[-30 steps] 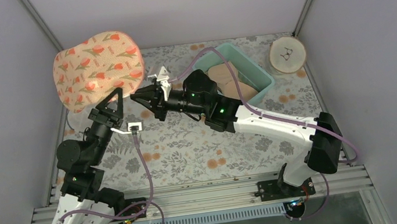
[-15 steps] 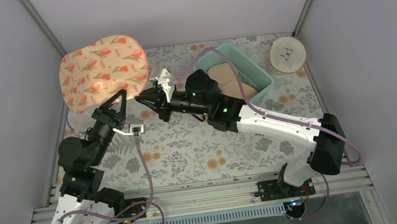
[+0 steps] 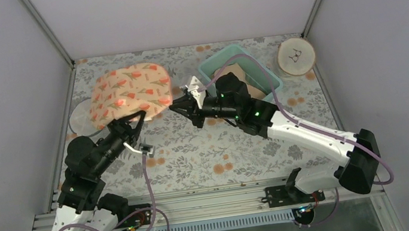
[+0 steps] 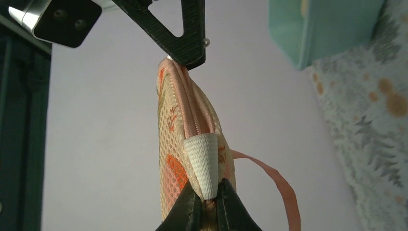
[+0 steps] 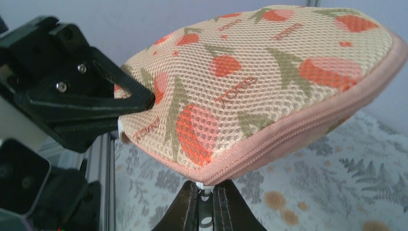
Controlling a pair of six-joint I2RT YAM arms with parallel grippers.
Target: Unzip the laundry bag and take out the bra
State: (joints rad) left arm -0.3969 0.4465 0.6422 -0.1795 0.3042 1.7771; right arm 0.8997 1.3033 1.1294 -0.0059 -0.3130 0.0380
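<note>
The laundry bag [image 3: 130, 94], peach mesh with orange leaf print, hangs closed in the air between both grippers at the back left. My left gripper [image 3: 130, 120] is shut on the white fabric tab [image 4: 204, 163] at the bag's near end. My right gripper [image 3: 176, 105] is shut on the white zipper pull [image 5: 206, 188] at the bag's pink zipper rim [image 5: 288, 132]. In the left wrist view the bag [image 4: 173, 144] stands edge-on, with the right gripper's fingers [image 4: 185, 33] at its far end. The left gripper's fingers [image 5: 96, 96] show in the right wrist view. The orange bra is hidden.
A teal bin [image 3: 263, 74] at the back right holds a pale beige bra [image 3: 231, 75]. A round wooden disc [image 3: 296, 56] leans in the back right corner. A round white drum [image 3: 79, 120] lies partly under the bag at the left wall.
Both arms have carried the bag down and to the right, from high by the left wall toward the middle of the table. Both grips have stayed the same.
</note>
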